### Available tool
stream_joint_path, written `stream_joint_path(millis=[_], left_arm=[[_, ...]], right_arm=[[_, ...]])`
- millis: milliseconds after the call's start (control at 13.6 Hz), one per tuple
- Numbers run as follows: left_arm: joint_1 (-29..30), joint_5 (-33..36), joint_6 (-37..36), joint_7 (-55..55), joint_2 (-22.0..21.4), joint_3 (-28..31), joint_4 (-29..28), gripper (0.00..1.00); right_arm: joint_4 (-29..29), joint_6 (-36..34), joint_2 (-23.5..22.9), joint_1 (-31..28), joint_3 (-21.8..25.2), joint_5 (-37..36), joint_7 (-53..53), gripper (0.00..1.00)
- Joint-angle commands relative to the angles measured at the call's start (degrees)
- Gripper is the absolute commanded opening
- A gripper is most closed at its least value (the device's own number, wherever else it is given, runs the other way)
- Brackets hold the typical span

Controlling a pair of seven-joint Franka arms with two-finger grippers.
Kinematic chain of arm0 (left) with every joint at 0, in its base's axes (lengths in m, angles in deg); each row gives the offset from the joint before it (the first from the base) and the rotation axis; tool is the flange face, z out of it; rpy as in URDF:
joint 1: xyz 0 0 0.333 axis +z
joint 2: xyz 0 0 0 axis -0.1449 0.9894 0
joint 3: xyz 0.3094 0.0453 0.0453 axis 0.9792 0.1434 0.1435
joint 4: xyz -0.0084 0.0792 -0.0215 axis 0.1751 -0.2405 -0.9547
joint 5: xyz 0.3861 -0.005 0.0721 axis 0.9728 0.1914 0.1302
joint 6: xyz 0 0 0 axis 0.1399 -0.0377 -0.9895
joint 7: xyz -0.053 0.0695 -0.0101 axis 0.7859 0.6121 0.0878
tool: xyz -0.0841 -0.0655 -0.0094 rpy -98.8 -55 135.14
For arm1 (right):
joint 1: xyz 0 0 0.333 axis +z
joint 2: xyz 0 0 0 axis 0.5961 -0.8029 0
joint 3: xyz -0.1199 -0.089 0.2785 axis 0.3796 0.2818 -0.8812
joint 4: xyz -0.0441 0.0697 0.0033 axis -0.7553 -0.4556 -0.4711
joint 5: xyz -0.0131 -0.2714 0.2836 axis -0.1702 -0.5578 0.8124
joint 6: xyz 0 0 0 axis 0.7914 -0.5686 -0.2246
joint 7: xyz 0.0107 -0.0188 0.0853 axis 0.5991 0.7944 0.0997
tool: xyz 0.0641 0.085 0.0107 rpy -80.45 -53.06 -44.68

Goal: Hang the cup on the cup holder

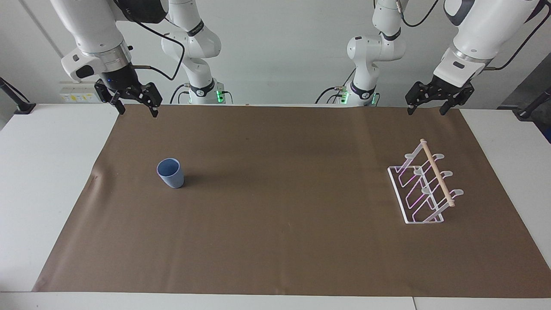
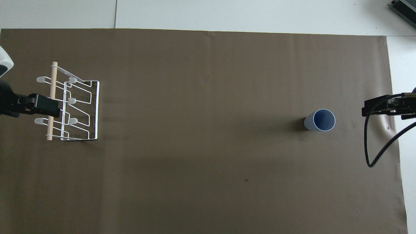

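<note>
In the facing view we see the small matte light-blue tapered cup (image 1: 170,172) standing upright, mouth up, on the brown paper sheet (image 1: 284,241) toward the right arm's end of the table; the white wire cup holder with its light wooden rod along the top (image 1: 424,184) stands well apart from it, toward the left arm's end; our right gripper (image 1: 134,106) hangs in the air near its own end of the sheet, midway between the long edges, its two fingers spread and holding nothing; our left gripper (image 1: 427,106) hangs likewise above the rack at its own end, fingers spread and empty; neither touches the cup or the rack, and the left arm waits.

In the overhead view the cup (image 2: 319,120) shows its open blue mouth, with the right gripper (image 2: 378,108) reaching in from the side and seeming just beside it, though the facing view shows it raised and clear of the cup; the left gripper (image 2: 40,106) overlaps the wooden rod of the cup holder (image 2: 92,110) only because it is up in the air above it; the wire loops carry nothing.

We judge the task barely begun: nothing is grasped, nothing hung; what is left is to take the cup, carry it the length of the sheet, turn it over and set it on a loop of the rack.
</note>
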Motion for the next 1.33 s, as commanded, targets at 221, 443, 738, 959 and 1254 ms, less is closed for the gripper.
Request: stream_joint_path(millis=[221, 443, 738, 959, 1254], left_arm=[[0.1, 0.6, -0.4, 0.2, -1.0, 0.1, -0.8, 1.0], [0.1, 0.6, -0.4, 0.3, -1.0, 0.1, -0.8, 1.0], [0.1, 0.6, -0.4, 0.3, -1.0, 0.1, -0.8, 1.0], [0.1, 0.6, -0.4, 0.2, -1.0, 0.1, -0.8, 1.0], [0.1, 0.6, -0.3, 0.3, -1.0, 0.1, -0.8, 1.0]], right_arm=[[6.6, 6.3, 1.3, -1.4, -0.1, 1.2, -6.0, 1.0], [11.1, 11.9, 1.5, -2.4, -0.2, 1.2, -7.1, 1.0], [16.3, 20.4, -0.7, -2.5, -0.2, 1.3, -7.3, 1.0], [17.8, 26.4, -5.4, -2.7, -0.2, 1.5, -10.0, 1.0], [23.2, 32.9, -7.2, -2.6, -0.2, 1.5, -13.0, 1.0]])
